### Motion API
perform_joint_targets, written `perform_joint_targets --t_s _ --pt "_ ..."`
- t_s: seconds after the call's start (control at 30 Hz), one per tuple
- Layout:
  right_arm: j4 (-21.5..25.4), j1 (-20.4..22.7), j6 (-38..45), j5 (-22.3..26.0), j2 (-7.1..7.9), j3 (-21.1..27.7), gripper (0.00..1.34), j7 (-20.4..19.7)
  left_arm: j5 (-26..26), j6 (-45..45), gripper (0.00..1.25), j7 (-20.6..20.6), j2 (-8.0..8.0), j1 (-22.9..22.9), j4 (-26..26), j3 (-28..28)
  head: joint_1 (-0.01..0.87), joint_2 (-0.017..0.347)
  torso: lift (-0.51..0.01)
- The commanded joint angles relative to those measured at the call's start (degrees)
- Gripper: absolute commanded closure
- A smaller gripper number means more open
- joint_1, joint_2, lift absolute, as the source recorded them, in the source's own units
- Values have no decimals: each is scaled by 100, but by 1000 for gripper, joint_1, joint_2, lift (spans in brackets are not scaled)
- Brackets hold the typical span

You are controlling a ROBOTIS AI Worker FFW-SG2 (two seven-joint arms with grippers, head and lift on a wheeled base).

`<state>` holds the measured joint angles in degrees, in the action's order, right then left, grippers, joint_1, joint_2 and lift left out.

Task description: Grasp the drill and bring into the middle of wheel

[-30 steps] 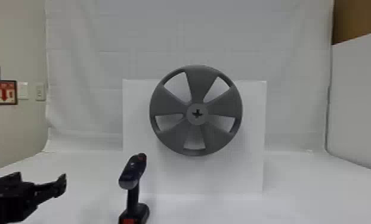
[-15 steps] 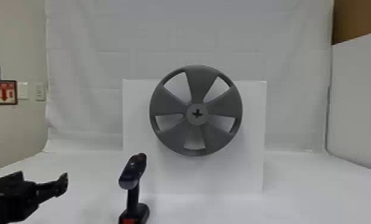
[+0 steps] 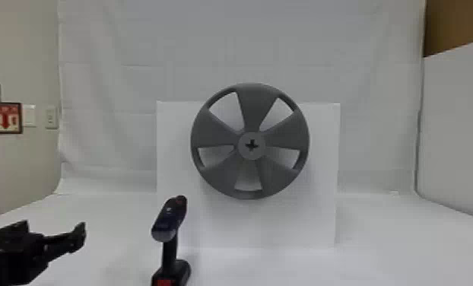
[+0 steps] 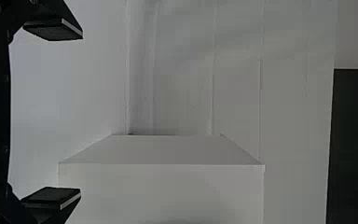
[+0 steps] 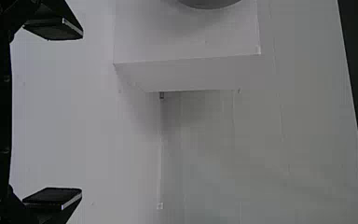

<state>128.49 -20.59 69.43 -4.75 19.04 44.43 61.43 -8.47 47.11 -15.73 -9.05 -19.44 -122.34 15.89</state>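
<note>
left gripper [image 3: 52, 229]: fingers spread wide, open gap between them, same in left wrist view. sits low at the left side of head view, above the white table [image 3: 380, 243]. right gripper [image 5: 81, 113]: fingers also spread wide, in right wrist view.

drill [image 3: 169, 224]: on the table, to the right of the left gripper, apart from it. standing upright on its base, handle up, dark body on top, red patch on the base. base cut by the bottom edge of head view.

wheel [image 3: 251, 145]: grey, five broad spokes, upright, beyond the drill and further right, higher up in head view. round hub [image 3: 244, 153] in the middle with a dark cross-shaped hole [image 3: 252, 145]. wheel is at the front of a white box [image 3: 323, 213]; box also in both wrist views, wheel's edge in right wrist view.

further out: white cloth backdrop [image 3: 171, 45] behind the box, white panel [image 3: 456, 125] at right, brown surface [image 3: 456, 24] above it. far left, pale wall [image 3: 26, 57] with red and white sign [image 3: 5, 118] and switch plates [image 3: 51, 117].
</note>
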Motion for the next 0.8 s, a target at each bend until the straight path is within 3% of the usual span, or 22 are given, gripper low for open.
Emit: perform_joint_targets --t_s 0.0,0.77 --pt "1 29 -8 -8 4 4 113 0 -32 0 102 0 0 -7 -9 2 54 31 -403" --pt "1 3 0 -131 -5 -145 113 0 -41 71 102 0 0 -7 -53 -33 54 31 -403"
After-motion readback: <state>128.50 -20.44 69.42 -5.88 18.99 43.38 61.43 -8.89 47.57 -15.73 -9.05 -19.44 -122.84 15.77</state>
